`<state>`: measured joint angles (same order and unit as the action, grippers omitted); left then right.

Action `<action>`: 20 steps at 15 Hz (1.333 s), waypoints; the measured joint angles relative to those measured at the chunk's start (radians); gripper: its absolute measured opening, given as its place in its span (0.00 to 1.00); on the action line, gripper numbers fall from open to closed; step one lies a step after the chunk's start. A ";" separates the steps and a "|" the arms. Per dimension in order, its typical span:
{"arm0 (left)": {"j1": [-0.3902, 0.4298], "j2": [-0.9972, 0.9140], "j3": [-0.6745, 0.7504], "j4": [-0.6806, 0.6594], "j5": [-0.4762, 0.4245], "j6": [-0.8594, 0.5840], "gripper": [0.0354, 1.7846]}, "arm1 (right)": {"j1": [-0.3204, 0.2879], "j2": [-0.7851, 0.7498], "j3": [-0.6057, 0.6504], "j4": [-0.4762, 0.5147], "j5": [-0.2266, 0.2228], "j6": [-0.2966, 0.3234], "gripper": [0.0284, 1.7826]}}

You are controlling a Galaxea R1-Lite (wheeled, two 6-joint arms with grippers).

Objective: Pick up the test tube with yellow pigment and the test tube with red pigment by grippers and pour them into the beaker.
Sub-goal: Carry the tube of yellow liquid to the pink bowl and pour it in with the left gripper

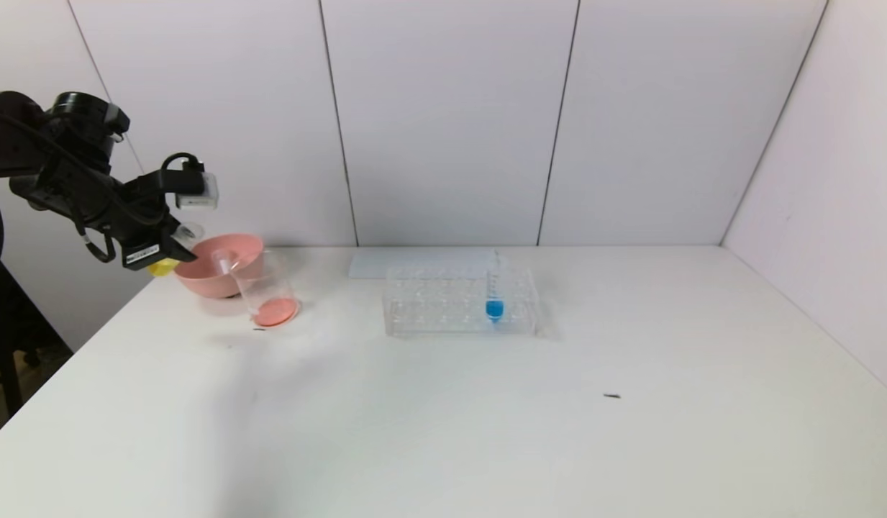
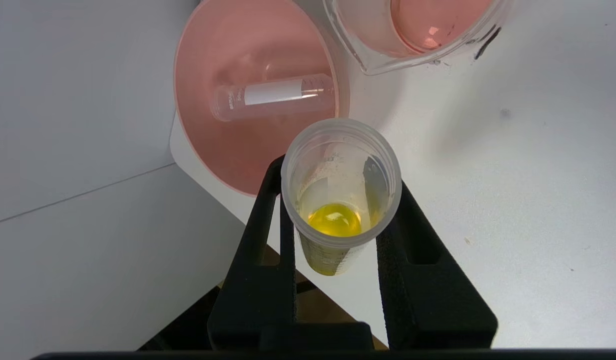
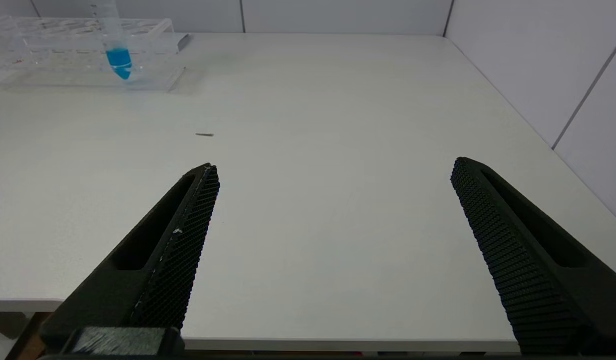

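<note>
My left gripper (image 1: 171, 252) hangs over the table's far left corner, just left of the pink bowl, and is shut on the test tube with yellow pigment (image 2: 340, 200). The tube's open mouth faces the wrist camera, and yellow liquid pools at its rounded tip (image 1: 162, 267). The beaker (image 1: 267, 288) stands right of the bowl, apart from the gripper, with pink-red liquid at its bottom (image 2: 417, 30). No tube holding red pigment is in view. In the right wrist view my right gripper (image 3: 332, 170) is open and empty above the table's near edge.
The pink bowl (image 2: 213, 140) holds a clear tube with a white label (image 2: 273, 95) lying on its side. A clear rack (image 1: 429, 302) at mid-table holds a blue-tipped tube (image 1: 494, 298). A flat grey sheet (image 1: 414, 262) lies behind the rack.
</note>
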<state>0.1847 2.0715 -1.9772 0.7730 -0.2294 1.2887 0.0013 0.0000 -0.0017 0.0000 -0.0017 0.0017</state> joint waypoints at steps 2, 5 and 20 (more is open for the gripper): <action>-0.004 0.000 0.000 -0.001 0.001 0.015 0.25 | 0.000 0.000 0.000 0.000 0.000 0.000 0.95; -0.016 0.001 0.000 -0.002 0.014 0.035 0.25 | 0.000 0.000 0.000 0.000 0.000 0.000 0.95; -0.079 0.004 0.000 -0.032 0.157 0.101 0.25 | 0.000 0.000 0.000 0.000 0.000 0.000 0.95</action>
<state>0.1053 2.0753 -1.9772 0.7409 -0.0721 1.3894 0.0013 0.0000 -0.0017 0.0000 -0.0017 0.0017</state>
